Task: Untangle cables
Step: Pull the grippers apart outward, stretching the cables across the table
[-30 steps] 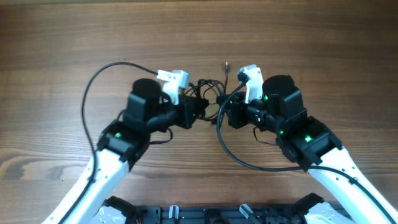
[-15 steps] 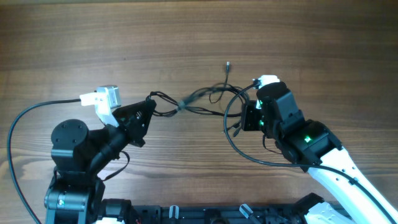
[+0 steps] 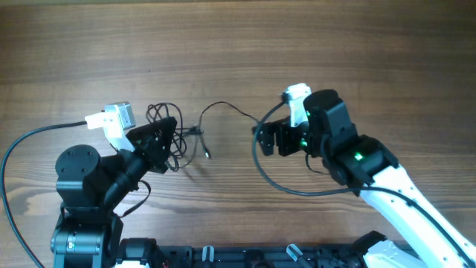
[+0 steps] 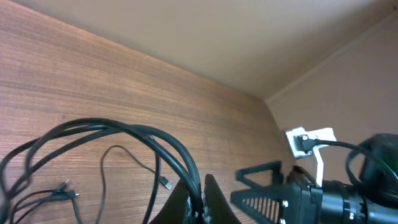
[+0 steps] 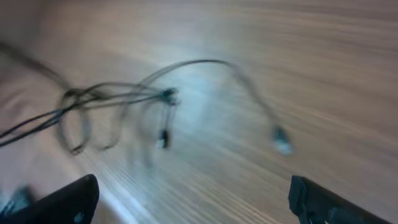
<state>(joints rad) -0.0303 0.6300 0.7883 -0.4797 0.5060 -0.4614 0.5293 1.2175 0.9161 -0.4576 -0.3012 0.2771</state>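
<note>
The cables (image 3: pixel 169 126) are thin dark cords bunched in loops at the centre left of the table. One loose strand (image 3: pixel 227 108) arcs right toward the right arm, and a plug end (image 3: pixel 207 155) hangs above the wood. My left gripper (image 3: pixel 169 134) is shut on the cables; in the left wrist view its gripper (image 4: pixel 200 198) pinches two dark strands (image 4: pixel 155 140) between the fingers. My right gripper (image 3: pixel 262 138) stands apart from the cables, to the right of the arc. In the blurred right wrist view that gripper (image 5: pixel 193 196) is wide open and empty, with the cables (image 5: pixel 118 99) beyond it.
A thick black arm cable (image 3: pixel 279 182) loops under the right arm, and another (image 3: pixel 22 149) sweeps round the left arm. The right arm's housing (image 4: pixel 298 193) shows in the left wrist view. Bare wooden table (image 3: pixel 238 45) spreads beyond both arms.
My right gripper has opened and let go of the cables. The left arm has drawn the bundle leftward, and the stretched cords have gone slack, gathering into loops by the left gripper.
</note>
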